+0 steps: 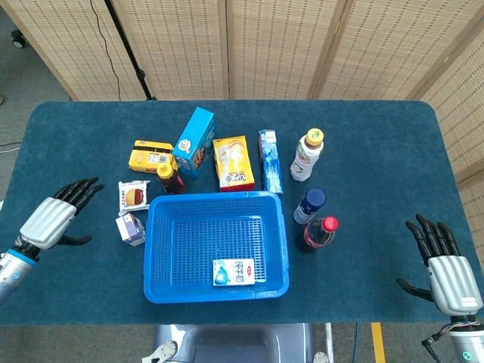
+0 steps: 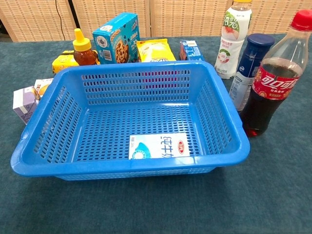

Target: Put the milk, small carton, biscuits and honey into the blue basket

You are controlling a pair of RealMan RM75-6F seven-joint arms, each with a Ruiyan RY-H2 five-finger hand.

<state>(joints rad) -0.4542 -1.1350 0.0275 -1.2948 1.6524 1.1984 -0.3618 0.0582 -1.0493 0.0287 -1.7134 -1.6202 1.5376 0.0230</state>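
The blue basket (image 1: 204,238) (image 2: 136,84) stands at the table's front centre. A white and blue milk carton (image 1: 234,271) (image 2: 159,146) lies flat inside it near the front wall. Just left of the basket stands the small purple and white carton (image 1: 130,228) (image 2: 23,103). The honey bottle (image 1: 170,176) (image 2: 84,49), yellow-capped, is behind the basket's far left corner, beside the blue biscuit box (image 1: 194,141) (image 2: 116,39). My left hand (image 1: 54,217) hovers open at the far left, fingers spread. At the far right my right hand (image 1: 445,266) is open too. Neither shows in the chest view.
Behind the basket lie a yellow box (image 1: 150,156), a yellow packet (image 1: 233,162) and a long blue box (image 1: 270,159). A snack packet (image 1: 134,196) sits by the small carton. Right of the basket stand a white bottle (image 1: 306,155), a blue bottle (image 1: 309,206) and a cola bottle (image 1: 318,233).
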